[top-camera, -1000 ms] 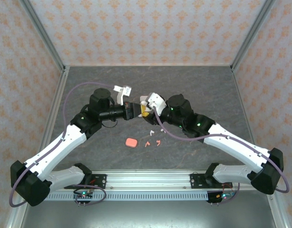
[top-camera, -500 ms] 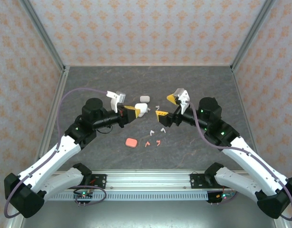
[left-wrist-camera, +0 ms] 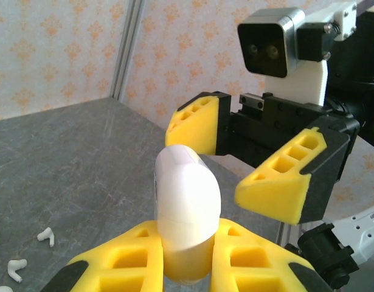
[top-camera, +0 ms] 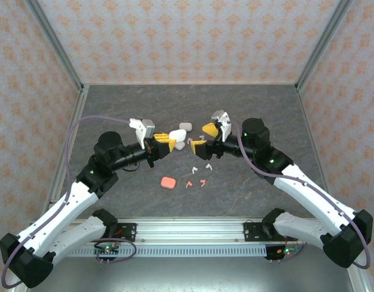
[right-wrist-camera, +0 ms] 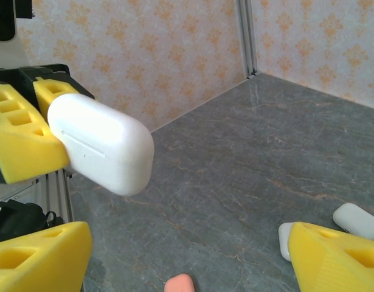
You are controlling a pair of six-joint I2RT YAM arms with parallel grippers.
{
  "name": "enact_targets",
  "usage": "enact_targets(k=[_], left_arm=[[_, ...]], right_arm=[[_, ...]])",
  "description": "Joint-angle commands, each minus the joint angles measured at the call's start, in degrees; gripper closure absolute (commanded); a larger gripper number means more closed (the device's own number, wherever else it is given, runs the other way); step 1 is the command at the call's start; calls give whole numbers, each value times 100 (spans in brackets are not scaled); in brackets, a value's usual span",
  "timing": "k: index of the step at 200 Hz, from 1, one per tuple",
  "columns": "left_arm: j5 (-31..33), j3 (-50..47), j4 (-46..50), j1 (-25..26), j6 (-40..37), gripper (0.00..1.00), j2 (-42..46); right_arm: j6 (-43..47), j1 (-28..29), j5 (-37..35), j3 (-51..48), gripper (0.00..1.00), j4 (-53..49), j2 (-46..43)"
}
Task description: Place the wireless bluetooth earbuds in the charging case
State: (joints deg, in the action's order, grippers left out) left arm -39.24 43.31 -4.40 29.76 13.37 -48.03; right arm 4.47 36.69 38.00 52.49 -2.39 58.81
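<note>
Holding case (left-wrist-camera: 187, 201) — left hand (top-camera: 165, 142); right hand (top-camera: 203, 137) spread.

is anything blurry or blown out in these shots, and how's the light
Top external: even, diffuse light, faint shadows on the table, no glare. Left wrist: the white case is sharp; the earbuds on the table look slightly soft. Right wrist: the case is bright, but its seam still shows, and the yellow jaws at the bottom corners are cropped and soft.
</note>
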Motion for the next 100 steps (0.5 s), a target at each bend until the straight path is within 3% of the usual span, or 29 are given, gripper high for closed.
enact_targets(k=[1,100], left_arm=[[-184,-49,-256,39,-210,98,30],[-216,22,-249,74,-246,98,-30]], right_arm=[[-40,-12,197,346,17,399,92],[-104,-12,-18,628,21,503,551]])
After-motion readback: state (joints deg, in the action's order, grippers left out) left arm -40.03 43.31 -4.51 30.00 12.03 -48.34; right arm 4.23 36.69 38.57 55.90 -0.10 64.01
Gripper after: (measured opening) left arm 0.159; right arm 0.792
